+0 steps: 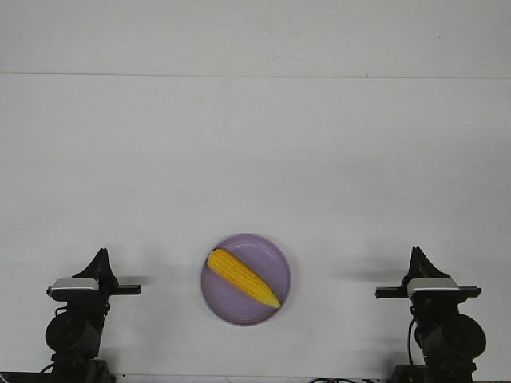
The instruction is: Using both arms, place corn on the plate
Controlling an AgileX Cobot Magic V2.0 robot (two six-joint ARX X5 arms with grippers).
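Note:
The yellow-orange corn [243,278] lies diagonally on the lavender plate [271,254], thick end to the back left and tip to the front right. The plate sits on the white table near the front edge, midway between the arms. My left gripper [101,257] is at the front left, well apart from the plate; its fingers meet in one point and hold nothing. My right gripper [418,254] is at the front right, likewise apart from the plate, fingers together and empty.
The white table [255,159] runs back past a thin seam and out of view. Nothing else stands on it.

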